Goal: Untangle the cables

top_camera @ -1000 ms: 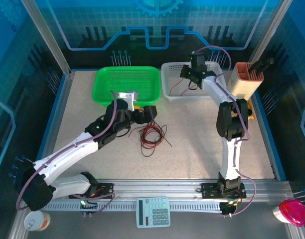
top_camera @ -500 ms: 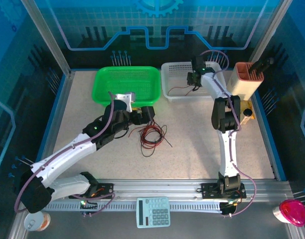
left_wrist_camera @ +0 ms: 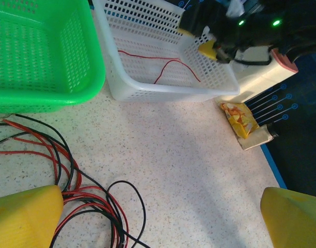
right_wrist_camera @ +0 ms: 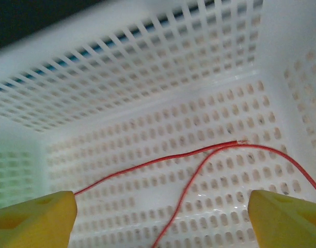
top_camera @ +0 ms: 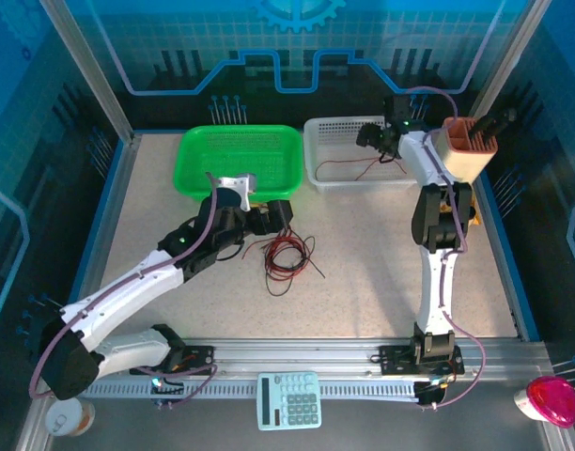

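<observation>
A tangle of red and black cables (top_camera: 287, 256) lies on the table mid-left, seen close up in the left wrist view (left_wrist_camera: 70, 175). My left gripper (top_camera: 280, 214) hovers just behind the tangle, open, with nothing between its yellow fingertips (left_wrist_camera: 160, 217). One red cable (top_camera: 349, 169) lies loose on the floor of the white basket (top_camera: 358, 185). My right gripper (top_camera: 381, 141) hangs over the basket's right part, open (right_wrist_camera: 160, 217). The red cable (right_wrist_camera: 199, 155) rests on the basket's floor below it, free of the fingers.
A green basket (top_camera: 189, 183) stands left of the white one. A tan holder with a pink top (top_camera: 466, 150) sits at the right, close to the right arm. A yellow packet (left_wrist_camera: 238, 119) lies near the table's right edge. A calculator (top_camera: 289, 399) rests on the front rail.
The right gripper has opened and shifted right over the white basket, leaving the red cable lying on the basket's floor. The left arm has stayed still.
</observation>
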`<state>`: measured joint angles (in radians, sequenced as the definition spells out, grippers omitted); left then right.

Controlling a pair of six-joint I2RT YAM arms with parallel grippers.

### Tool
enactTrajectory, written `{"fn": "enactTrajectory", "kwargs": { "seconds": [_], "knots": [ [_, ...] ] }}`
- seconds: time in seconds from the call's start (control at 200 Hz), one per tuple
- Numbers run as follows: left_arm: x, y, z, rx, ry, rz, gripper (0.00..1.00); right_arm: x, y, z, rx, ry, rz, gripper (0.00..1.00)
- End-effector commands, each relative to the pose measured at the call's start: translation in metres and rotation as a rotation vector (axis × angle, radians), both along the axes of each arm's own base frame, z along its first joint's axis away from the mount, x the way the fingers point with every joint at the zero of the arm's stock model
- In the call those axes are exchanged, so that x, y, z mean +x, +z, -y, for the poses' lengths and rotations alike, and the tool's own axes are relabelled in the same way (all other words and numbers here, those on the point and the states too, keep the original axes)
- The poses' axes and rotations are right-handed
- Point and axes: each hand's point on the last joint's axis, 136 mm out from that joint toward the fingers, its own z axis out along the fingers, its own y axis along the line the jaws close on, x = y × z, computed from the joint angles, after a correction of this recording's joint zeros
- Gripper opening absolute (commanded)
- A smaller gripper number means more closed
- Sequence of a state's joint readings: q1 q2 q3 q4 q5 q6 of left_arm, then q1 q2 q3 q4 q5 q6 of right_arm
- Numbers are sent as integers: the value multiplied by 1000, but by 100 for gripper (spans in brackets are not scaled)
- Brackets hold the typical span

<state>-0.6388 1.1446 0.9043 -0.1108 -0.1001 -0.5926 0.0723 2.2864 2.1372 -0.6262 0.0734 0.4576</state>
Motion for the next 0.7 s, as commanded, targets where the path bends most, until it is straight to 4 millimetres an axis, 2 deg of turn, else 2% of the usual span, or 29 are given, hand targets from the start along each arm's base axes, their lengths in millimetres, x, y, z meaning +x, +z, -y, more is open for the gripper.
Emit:
{"fn": "enactTrajectory", "kwargs": {
  "seconds": [0.0, 0.19, 0.275, 0.395, 0.535, 0.695],
  "knots": [
    [1, 8, 1, 24, -11, 17, 99, 0, 68, -14, 89, 36, 138, 89],
    [0, -1, -4, 53, -2, 5, 99, -12, 119, -34, 166, 100, 241, 89],
    [-1, -8, -7, 68, 12, -8, 99, -24, 141, -51, 203, 155, 294, 89],
    [-3, -21, -14, 88, 39, -37, 99, -51, 159, -75, 253, 220, 339, 88],
    [-7, -38, -24, 124, 71, -75, 99, -98, 159, -105, 271, 320, 335, 84],
    [-11, -58, -37, 164, 126, -132, 99, -169, 126, -136, 256, 437, 263, 79]
  ]
}}
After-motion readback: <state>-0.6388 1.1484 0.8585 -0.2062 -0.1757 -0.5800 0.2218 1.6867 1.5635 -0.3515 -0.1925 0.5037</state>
